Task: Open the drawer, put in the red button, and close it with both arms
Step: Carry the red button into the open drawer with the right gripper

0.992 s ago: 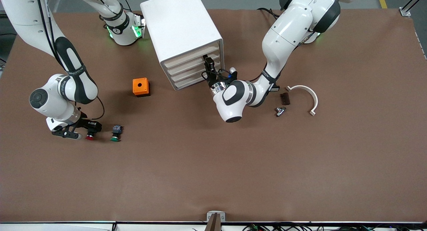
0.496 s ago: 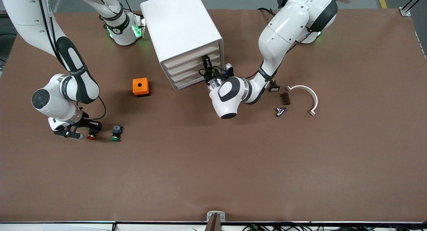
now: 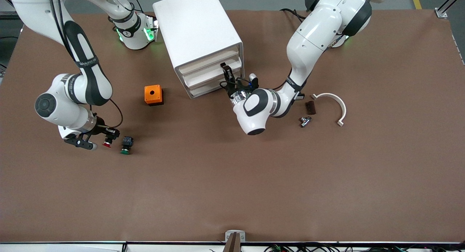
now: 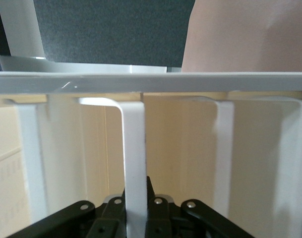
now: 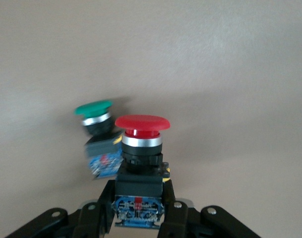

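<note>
Right gripper (image 5: 141,218) around one red button (image 5: 141,130).

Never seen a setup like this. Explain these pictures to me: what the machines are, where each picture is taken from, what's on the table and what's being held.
Two white robot arms work at a brown table. One picture looks down from a high camera facing them; the other two come from cameras on each arm's wrist. The right gripper is shut on the red button, just beside the green button. The left gripper is shut on a handle of the white drawer cabinet, and that drawer stands slightly pulled out. Also lying on the table: an orange box, a white curved piece, a small dark block and a small metal fitting.
</note>
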